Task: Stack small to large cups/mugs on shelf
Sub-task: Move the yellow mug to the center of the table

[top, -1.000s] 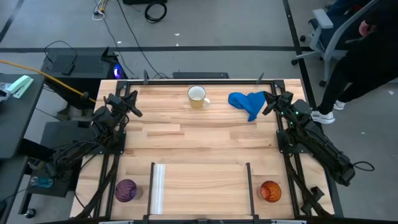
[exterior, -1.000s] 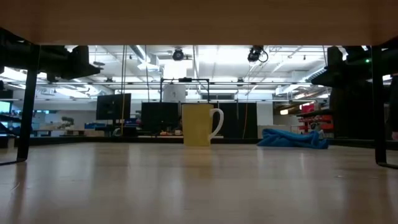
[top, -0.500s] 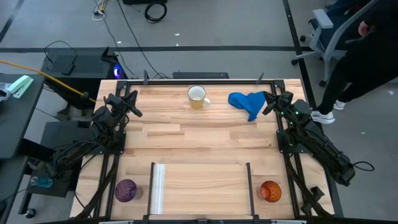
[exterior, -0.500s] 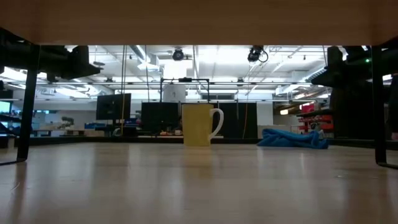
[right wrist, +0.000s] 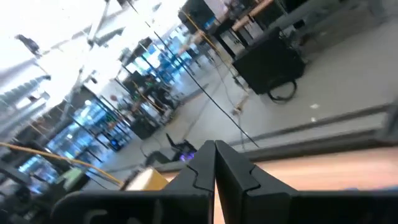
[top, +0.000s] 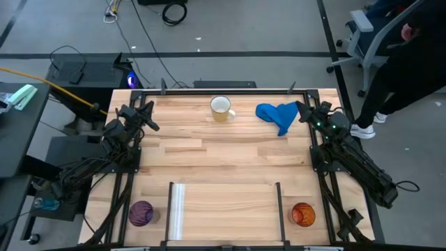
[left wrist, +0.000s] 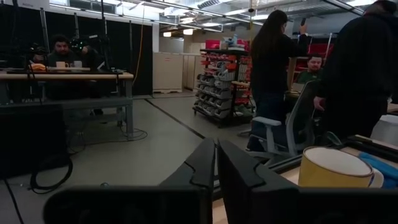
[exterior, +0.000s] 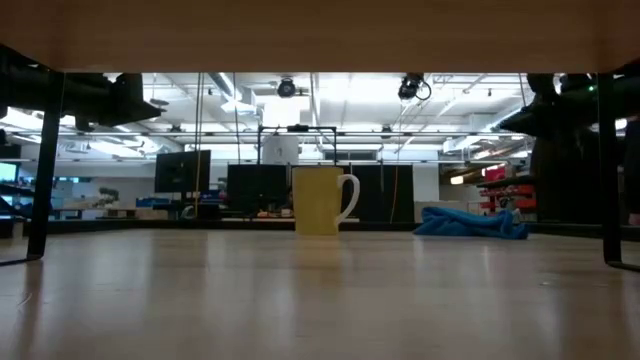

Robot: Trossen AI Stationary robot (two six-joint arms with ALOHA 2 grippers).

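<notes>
A yellow mug with a handle (top: pixel 221 108) stands upright on its base at the table's far middle; it also shows in the low view (exterior: pixel 318 200) and the left wrist view (left wrist: pixel 336 168). A purple patterned cup (top: pixel 141 213) sits at the near left. An orange patterned cup (top: pixel 303 214) sits at the near right. The shelf section (top: pixel 226 209) lies between them, bounded by a pale strip (top: pixel 176 209) and a dark post (top: pixel 279 208). My left gripper (top: pixel 152 120) is shut and empty near the far left edge (left wrist: pixel 216 149). My right gripper (top: pixel 302 115) is shut and empty near the far right corner (right wrist: pixel 215 152).
A crumpled blue cloth (top: pixel 277 115) lies on the table right of the mug, close to my right gripper; it shows in the low view (exterior: pixel 470 222). Bare wooden boards (top: pixel 223 157) span the table's middle. People stand and sit in the room beyond the table (left wrist: pixel 277 62).
My right gripper has shifted a little near the far right corner, its wrist turning slightly; it stays shut. The cups, the mug and the cloth have not moved.
</notes>
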